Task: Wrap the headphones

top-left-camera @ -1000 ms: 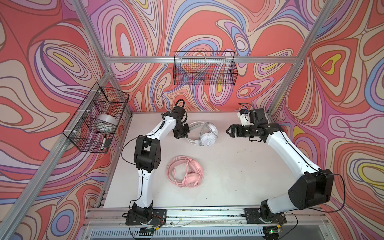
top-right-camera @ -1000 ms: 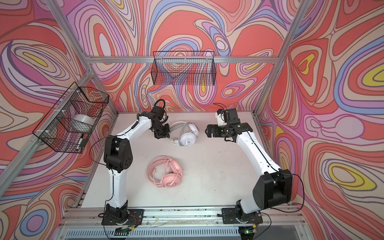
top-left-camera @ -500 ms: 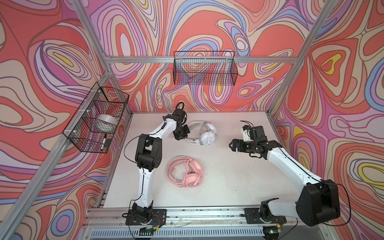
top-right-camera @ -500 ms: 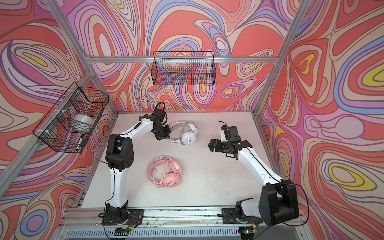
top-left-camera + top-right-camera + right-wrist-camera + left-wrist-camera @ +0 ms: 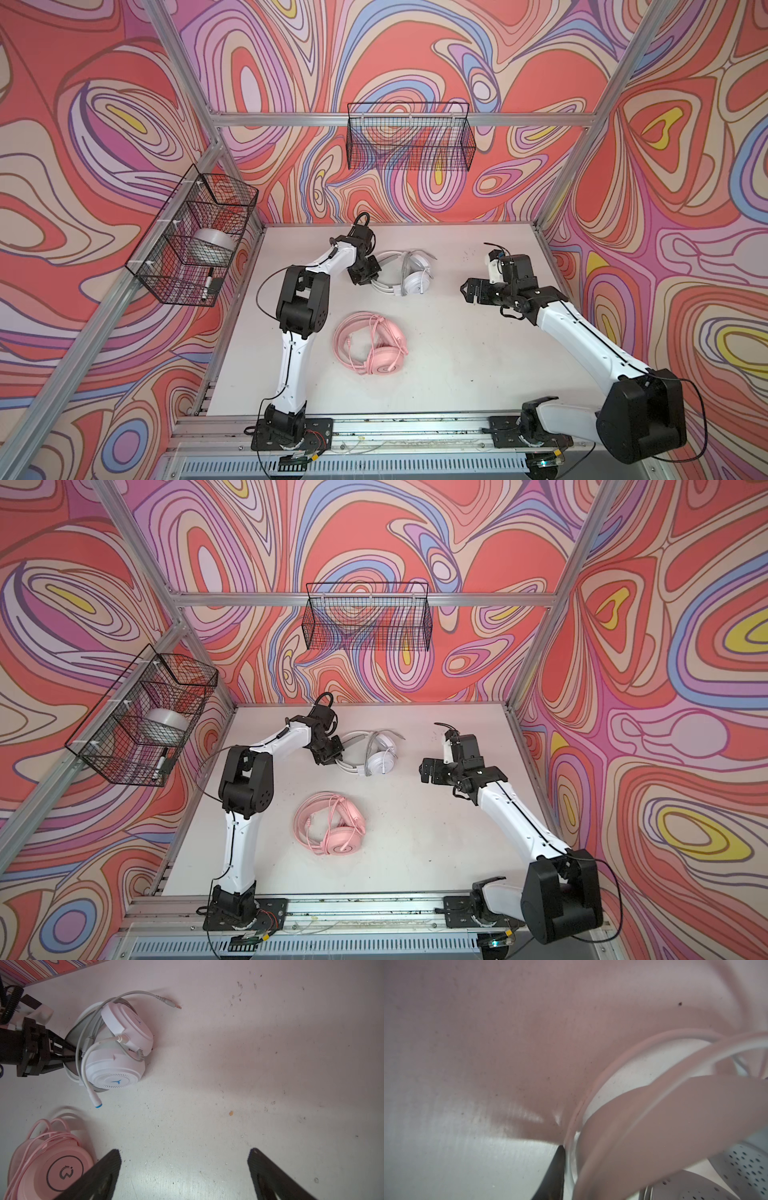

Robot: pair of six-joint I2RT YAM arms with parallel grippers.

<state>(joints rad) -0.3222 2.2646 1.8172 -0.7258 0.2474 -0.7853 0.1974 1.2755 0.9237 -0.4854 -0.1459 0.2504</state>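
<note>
The white headphones lie at the back middle of the table, their grey cable looped round the earcups and the jack plug resting on the table. My left gripper is at their headband, with a finger on either side. Only one dark finger shows in the left wrist view, against the band's edge, so a grip cannot be made out. The pink headphones lie nearer the front with their cable coiled on them. My right gripper stands open over bare table to the right of both.
A wire basket hangs on the back wall. Another wire basket on the left wall holds a roll of tape and a marker. Aluminium frame posts stand at the table's corners.
My right gripper has drawn back from the white headphones toward the front and stayed open. My left gripper has stayed at the headband. The white headphones have come down and shifted slightly toward the front; the pink ones have not moved.
</note>
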